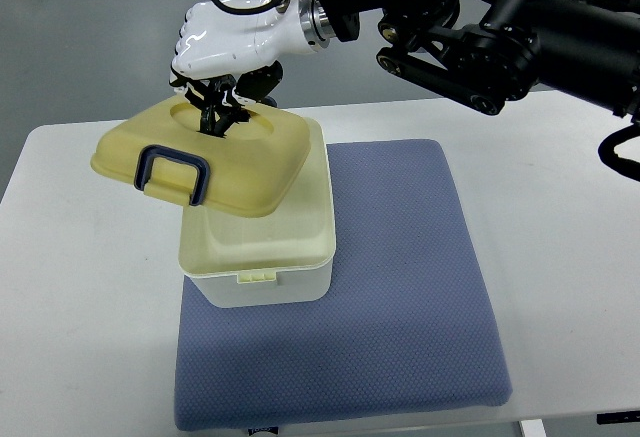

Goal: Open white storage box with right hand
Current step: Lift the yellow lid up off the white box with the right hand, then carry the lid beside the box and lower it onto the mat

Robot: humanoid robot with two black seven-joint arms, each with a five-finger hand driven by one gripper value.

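The white storage box (pixel 268 287) stands on the left part of a blue mat (pixel 400 287). Its cream lid (pixel 250 172), with a dark blue handle (pixel 170 172) on its near-left side, is lifted off the box, tilted and shifted to the left, still overlapping the box's far-left corner. My right hand (pixel 218 115), with a white shell and dark fingers, reaches down from above. Its fingers (pixel 212 107) are curled into the recess on top of the lid and hold it. The far-left part of the inside of the box is hidden by the lid.
The mat lies on a white table (pixel 90 297), with the table's left edge near the lid. My black right arm (pixel 500 37) crosses the top of the picture from the right. A grey floor shows beyond the table's far edge.
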